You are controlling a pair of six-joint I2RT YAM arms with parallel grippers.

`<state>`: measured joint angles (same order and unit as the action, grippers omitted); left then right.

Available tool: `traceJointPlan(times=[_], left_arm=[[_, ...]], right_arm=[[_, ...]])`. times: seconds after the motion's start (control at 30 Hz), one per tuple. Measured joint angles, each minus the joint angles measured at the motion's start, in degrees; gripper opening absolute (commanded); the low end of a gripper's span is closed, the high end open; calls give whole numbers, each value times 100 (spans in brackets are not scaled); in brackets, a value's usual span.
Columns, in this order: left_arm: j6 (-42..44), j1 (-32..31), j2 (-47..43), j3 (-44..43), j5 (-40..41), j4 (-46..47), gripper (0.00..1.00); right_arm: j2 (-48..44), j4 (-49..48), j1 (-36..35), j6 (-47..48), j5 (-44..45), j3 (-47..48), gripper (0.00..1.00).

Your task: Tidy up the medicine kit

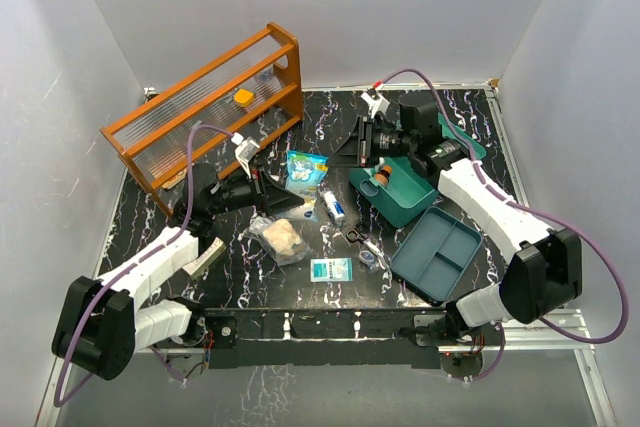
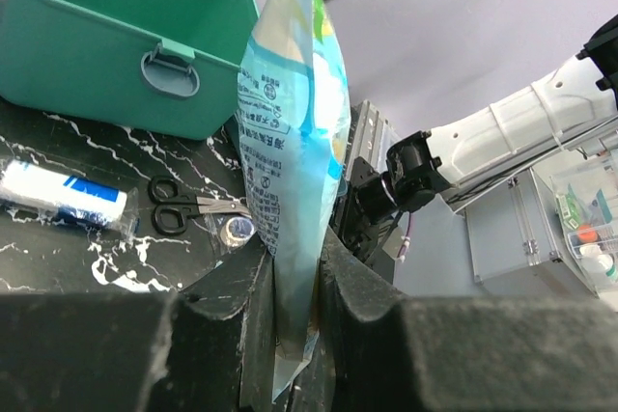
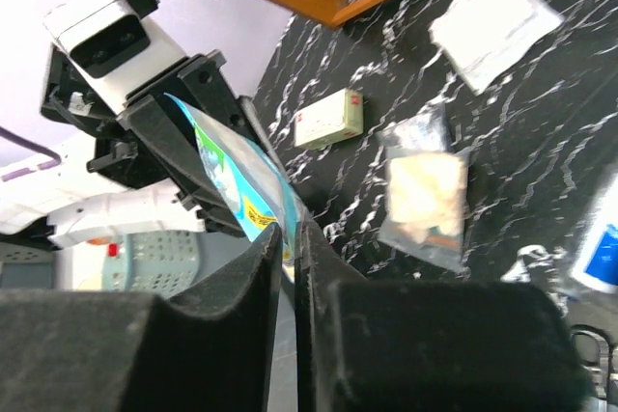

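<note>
Top view: the left gripper (image 1: 278, 187) and right gripper (image 1: 338, 155) meet mid-table, with a pale blue packet (image 1: 303, 171) between them. The kit (image 1: 405, 209) stands open just right of the packet, under the right arm's wrist. That arm is clearly the nearer one, since the left would have to reach across the packet. The arm hides much of the kit, so its long axis is hard to read; it seems to run left to right, slanting far. A tray (image 1: 435, 252) lies near right, and a rack (image 1: 200, 107) far left.

Left wrist: the left gripper (image 2: 294, 267) pinches the lower edge of the packet (image 2: 290, 142), which stands upright. The kit (image 2: 97, 45) lies beyond it with its latch side facing this way, a detail the top view also gives. Scissors (image 2: 183, 207) lie on the table between them. The right gripper (image 2: 372, 209) sits close behind the packet.

Right wrist: the right gripper (image 3: 287, 238) has its fingers pressed nearly together on the tip of the packet (image 3: 232, 190). The left gripper (image 3: 183, 142) clamps the other end. The kit is out of this view. Only here is the two-sided grip plain, and I judge that one side must let go before the packet moves right.
</note>
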<state>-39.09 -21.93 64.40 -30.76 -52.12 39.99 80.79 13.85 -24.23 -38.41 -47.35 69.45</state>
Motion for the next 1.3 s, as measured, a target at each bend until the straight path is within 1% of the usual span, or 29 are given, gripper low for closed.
traceJointPlan(times=[0.17, 0.37, 0.47, 0.6, 0.77, 0.87, 0.97, 1.1, 1.2, 1.3], left_arm=[[186, 2, 11, -219, -59, -525, 14], [326, -4, 262, -907, -83, -1198, 14], [470, -66, 549, -1405, 114, -1644, 14], [643, -282, 1099, -2092, 365, -2083, 15], [1023, -916, 2070, -3191, 614, -2719, 15], [1224, -1290, 2745, -4022, 717, -3156, 15], [1408, -1582, 3418, -4852, 833, -3499, 15], [1683, -1871, 4273, -5897, 968, -4057, 13], [1904, -2015, 5084, -6902, 1005, -4555, 13], [2002, -2063, 5619, -7436, 1051, -4859, 12]], right_arm=[[0, 297, 299, 474, 273, 28, 31], [-42, 966, 413, 1043, 1322, 273, 36], [-271, 1187, 411, 1165, 2157, 286, 36], [-957, 1314, 415, 1169, 3556, 240, 36], [-2127, 1300, 415, 1062, 5248, -118, 38], [-2677, 1318, 415, 946, 6033, -337, 38], [-3130, 1327, 417, 837, 6588, -514, 38], [-3547, 1349, 424, 763, 7049, -669, 38], [-3650, 1392, 431, 702, 7224, -671, 38], [-3646, 1497, 433, 669, 7272, -669, 38]])
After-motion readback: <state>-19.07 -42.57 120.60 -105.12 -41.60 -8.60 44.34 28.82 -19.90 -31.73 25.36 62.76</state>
